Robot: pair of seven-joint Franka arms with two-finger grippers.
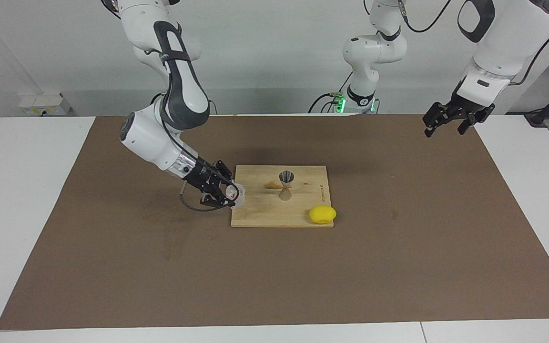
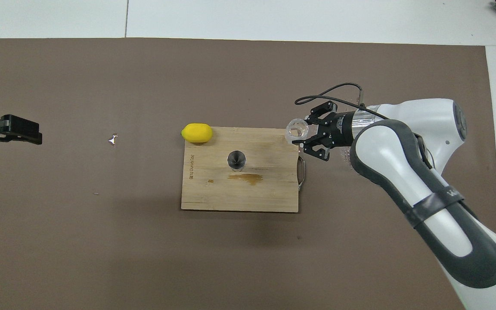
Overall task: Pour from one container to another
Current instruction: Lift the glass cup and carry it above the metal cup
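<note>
The small clear cup (image 1: 236, 195) is held in my right gripper (image 1: 230, 193), low over the edge of the wooden board (image 1: 260, 212) at the right arm's end. From overhead the cup (image 2: 296, 130) sits between the fingers of the right gripper (image 2: 306, 134), with its mouth facing up. The silver hourglass jigger (image 1: 286, 185) stands upright near the middle of the board (image 2: 213, 198), apart from the cup, and also shows in the overhead view (image 2: 236, 160). My left gripper (image 1: 446, 126) waits open and empty, high over the mat at the left arm's end (image 2: 17, 129).
A yellow lemon (image 1: 322, 214) lies on the board's corner farthest from the robots, toward the left arm's end (image 2: 196, 132). A brown stain (image 2: 246, 178) marks the board beside the jigger. A brown mat (image 1: 112, 267) covers the table. A small white scrap (image 2: 112, 139) lies on the mat.
</note>
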